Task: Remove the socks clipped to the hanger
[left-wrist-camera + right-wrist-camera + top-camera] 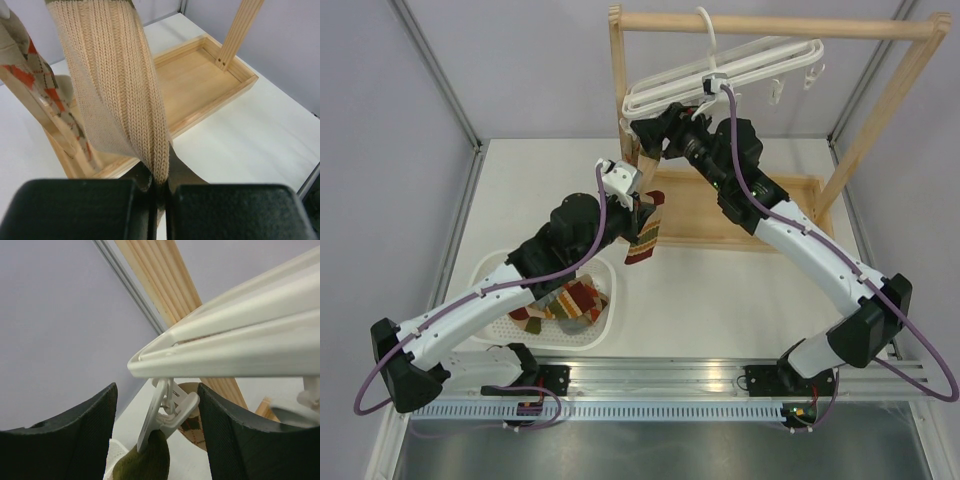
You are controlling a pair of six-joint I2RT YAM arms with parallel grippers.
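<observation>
The white hanger (720, 75) hangs by its hook from the wooden rail. My left gripper (640, 200) (159, 187) is shut on a sock (646, 238), whose beige ribbed fabric (120, 90) runs up out of the jaws. An argyle sock (30, 65) hangs beside it. My right gripper (645, 135) (157, 405) is open at the hanger's left corner (225, 340), its fingers on either side of a white clip (170, 407). That clip grips an olive sock (147, 462). The right finger touches the clip's lever and the left finger stands apart.
A white perforated basket (500, 275) at the near left holds several patterned socks (570, 300). The wooden rack's tray (720, 215) (200, 85) and posts (875, 120) stand at the back. Empty clips (790, 88) dangle on the hanger's right.
</observation>
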